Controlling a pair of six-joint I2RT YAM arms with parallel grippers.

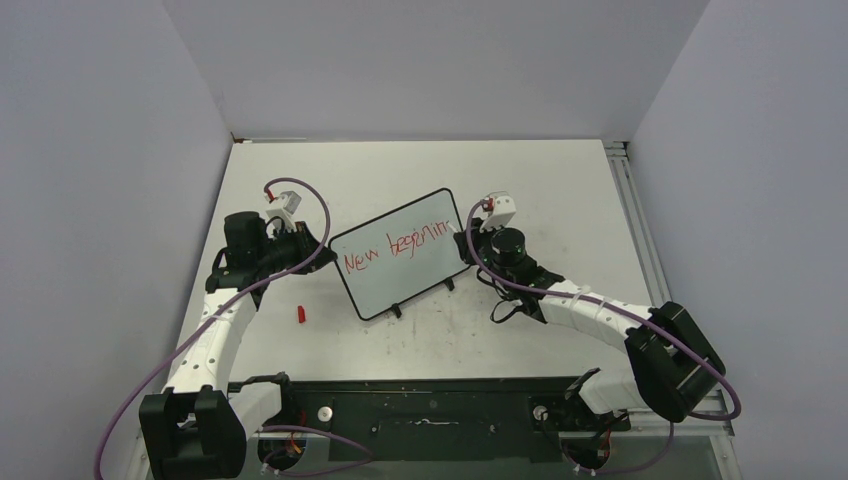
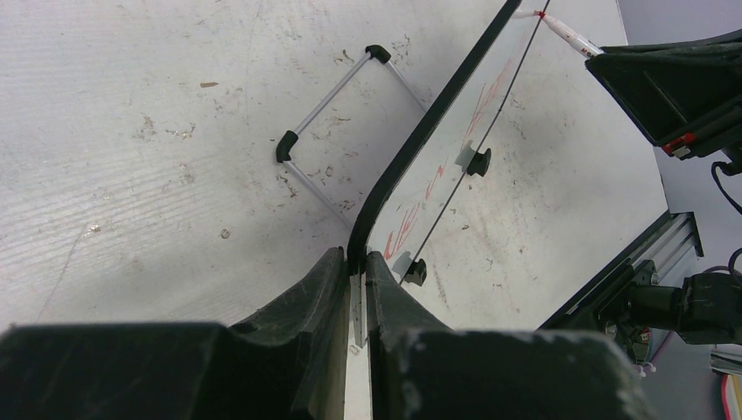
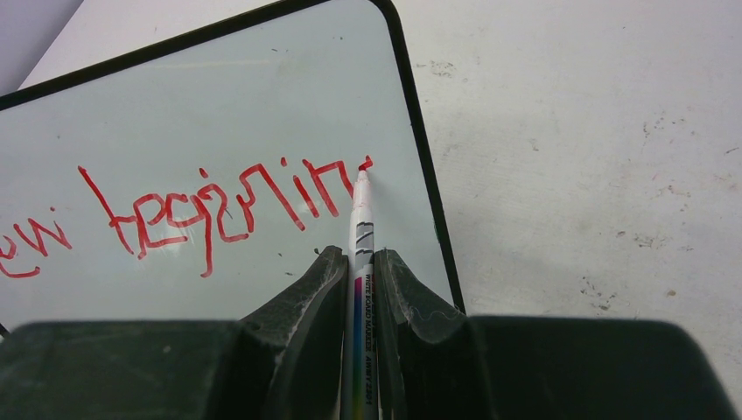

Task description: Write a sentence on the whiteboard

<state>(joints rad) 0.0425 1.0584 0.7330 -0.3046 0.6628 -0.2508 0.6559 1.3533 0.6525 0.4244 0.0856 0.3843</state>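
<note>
Between the two black fingers of the right end effector (image 3: 359, 261) sits a marker (image 3: 361, 229), pinched tight along its barrel, its red tip pressed against the whiteboard (image 3: 219, 96) close to the board's right edge. The tip touches just past the last letter of the sentence (image 3: 210, 203), a single line of red handwriting that reads roughly "New beginnin".

At the board's opposite end, the left end effector (image 2: 357, 264) is narrowed onto the thin black frame, its fingers gripping the left edge near a rounded corner.

Seen from above, the whiteboard lies near the middle of the bench (image 1: 560, 190), between the two arms. It is turned so that its right end sits farther from the arm bases than its left, and two small black feet (image 1: 397, 310) show along its near edge.

A small red cap (image 1: 301, 314) lies on the bench near the left arm, apart from the board.
</note>
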